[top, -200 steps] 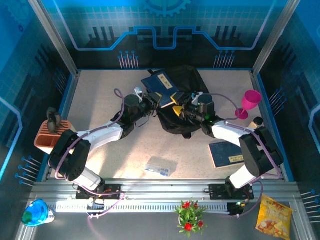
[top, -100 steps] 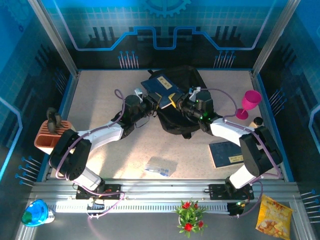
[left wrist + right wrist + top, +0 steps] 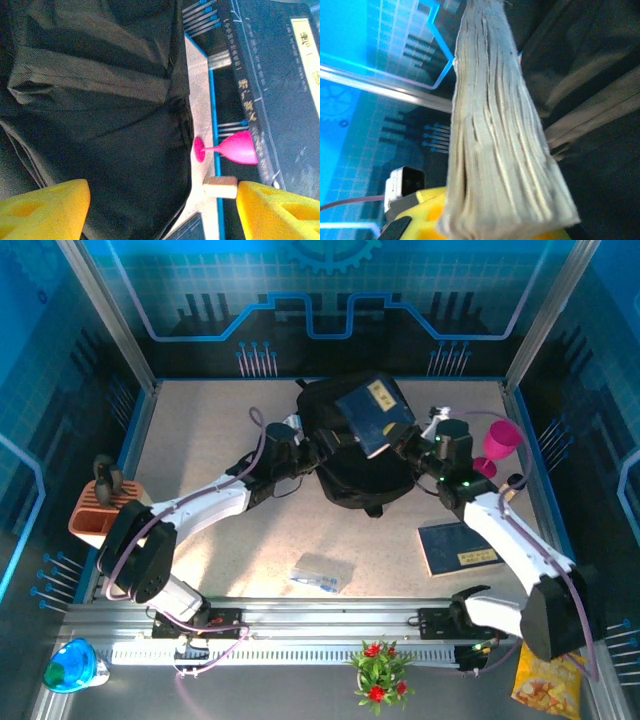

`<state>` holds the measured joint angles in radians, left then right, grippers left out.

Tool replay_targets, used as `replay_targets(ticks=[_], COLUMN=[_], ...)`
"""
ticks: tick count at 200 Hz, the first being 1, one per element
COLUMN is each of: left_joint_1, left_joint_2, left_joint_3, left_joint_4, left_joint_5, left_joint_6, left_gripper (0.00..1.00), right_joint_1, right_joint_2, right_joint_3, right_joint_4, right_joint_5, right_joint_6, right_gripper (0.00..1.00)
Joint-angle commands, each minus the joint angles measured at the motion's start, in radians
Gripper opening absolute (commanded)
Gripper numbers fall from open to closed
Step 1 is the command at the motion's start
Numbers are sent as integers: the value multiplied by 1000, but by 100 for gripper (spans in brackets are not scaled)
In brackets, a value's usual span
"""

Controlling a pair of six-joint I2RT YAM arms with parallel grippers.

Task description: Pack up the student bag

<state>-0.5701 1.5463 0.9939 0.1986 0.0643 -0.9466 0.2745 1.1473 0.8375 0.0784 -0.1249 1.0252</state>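
The student bag (image 3: 350,465), a big black fabric backpack, lies at the back middle of the table. A dark-blue book (image 3: 372,416) hangs tilted above the bag's top, with my right gripper (image 3: 408,444) shut on its lower right edge. In the right wrist view the book's page edges (image 3: 495,140) run up from between the yellow fingers (image 3: 422,215), with bag fabric (image 3: 590,90) behind. My left gripper (image 3: 312,448) stands open at the bag's left side. Its yellow pads (image 3: 45,210) are wide apart with nothing between them, facing the bag fabric (image 3: 100,100), and the book (image 3: 280,75) is at upper right.
A second dark-blue book (image 3: 455,545) lies flat at the right front. A pink goblet (image 3: 500,445) and a small cork-coloured cylinder (image 3: 515,483) stand near the right wall. A clear plastic packet (image 3: 322,570) lies at the front middle. An orange holder (image 3: 100,508) sits at the left edge.
The left gripper opened and let go of the book. The right gripper shut on the book and carried it up and to the right, above the bag.
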Motion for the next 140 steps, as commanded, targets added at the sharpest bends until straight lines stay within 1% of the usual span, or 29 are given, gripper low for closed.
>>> replay_targets(ticks=[1, 25, 48, 66, 73, 95, 140], left_joint_1=[-50, -122, -192, -227, -235, -253, -260], left_joint_2=[59, 169, 272, 339, 365, 444, 620], left_joint_3=[117, 252, 357, 437, 468, 567, 806], left_joint_4=[-140, -237, -303, -348, -361, -408, -597], left_joint_5=[19, 3, -19, -7, 5, 43, 95], left_joint_6=[202, 327, 463, 539, 558, 604, 707], left_gripper=[77, 75, 73, 72, 71, 69, 60], right_joint_1=[-48, -107, -177, -220, -233, -268, -307], right_joint_2=[-92, -160, -200, -224, -233, -256, -285], right_joint_3=[3, 15, 36, 37, 63, 66, 59], right_joint_4=[-199, -328, -435, -486, -504, -545, -589], right_joint_5=[116, 196, 231, 240, 246, 255, 243], right_joint_6=[-139, -192, -227, -255, -263, -276, -283], right_gripper=[1, 1, 1, 1, 2, 2, 2])
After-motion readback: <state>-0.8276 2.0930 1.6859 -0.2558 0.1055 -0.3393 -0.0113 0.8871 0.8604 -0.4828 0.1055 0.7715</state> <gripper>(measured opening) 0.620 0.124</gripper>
